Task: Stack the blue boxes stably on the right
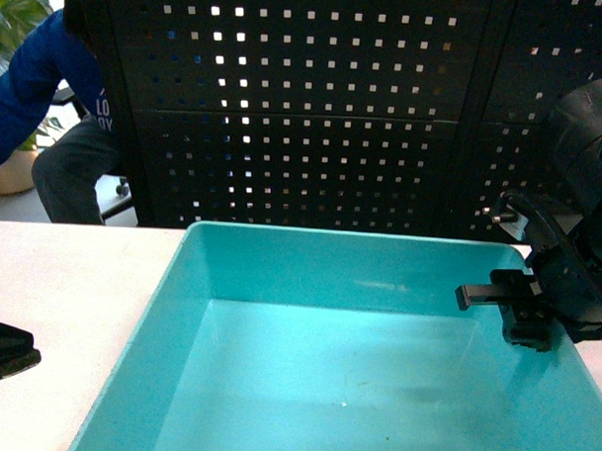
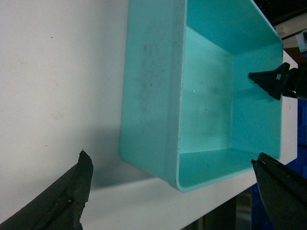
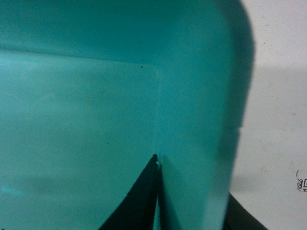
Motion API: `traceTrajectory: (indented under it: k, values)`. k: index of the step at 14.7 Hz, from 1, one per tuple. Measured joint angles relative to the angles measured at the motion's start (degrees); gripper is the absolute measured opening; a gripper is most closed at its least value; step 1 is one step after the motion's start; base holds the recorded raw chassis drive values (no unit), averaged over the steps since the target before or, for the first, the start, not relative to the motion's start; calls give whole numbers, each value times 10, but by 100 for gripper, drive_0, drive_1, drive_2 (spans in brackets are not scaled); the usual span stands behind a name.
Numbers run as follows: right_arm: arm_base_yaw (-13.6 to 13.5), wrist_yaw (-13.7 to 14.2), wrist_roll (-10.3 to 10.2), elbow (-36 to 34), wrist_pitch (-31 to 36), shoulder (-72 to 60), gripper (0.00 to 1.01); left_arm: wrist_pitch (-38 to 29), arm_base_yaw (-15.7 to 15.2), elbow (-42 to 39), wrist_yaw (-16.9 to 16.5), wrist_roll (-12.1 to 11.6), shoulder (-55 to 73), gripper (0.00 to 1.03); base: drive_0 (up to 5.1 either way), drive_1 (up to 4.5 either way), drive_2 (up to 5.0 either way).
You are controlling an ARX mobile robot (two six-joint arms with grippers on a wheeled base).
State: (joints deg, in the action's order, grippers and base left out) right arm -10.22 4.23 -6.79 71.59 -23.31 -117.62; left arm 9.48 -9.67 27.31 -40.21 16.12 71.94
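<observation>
One light turquoise blue box (image 1: 169, 310) stands open side up on the white table and fills the lower head view. My right gripper (image 1: 526, 303) is closing on its right wall. In the right wrist view one finger (image 3: 139, 201) lies against the inside of the wall (image 3: 192, 120) and the other finger shows outside it, low on the right. My left gripper (image 2: 170, 158) is open, fingers wide apart, with the box's near corner (image 2: 148, 86) just ahead of them and not touched. In the head view only a dark tip of the left gripper (image 1: 5, 352) shows, left of the box.
White table top (image 1: 62, 277) lies left of the box; its near edge (image 2: 216, 211) runs just past the box's corner. A black perforated panel (image 1: 315, 107) stands behind. A person in blue (image 1: 49, 78) sits back left. Something dark blue (image 2: 301, 124) shows beyond the table edge.
</observation>
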Motion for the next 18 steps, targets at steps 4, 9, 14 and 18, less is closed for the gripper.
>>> traceTrajectory:
  k: [4,9,14,18]
  values:
    - [1,-8,-39,6,-22,0,2,0,0,0,0,0,0,98,0,0,0]
    - [-11,-9,-36,1,19,-2,2,0,0,0,0,0,0,98,0,0,0]
    - [-11,-9,-36,1,19,-2,2,0,0,0,0,0,0,98,0,0,0]
    - [-11,-9,-36,1,19,-1,2,-26,36,61,65,1,61,98,0,0,0]
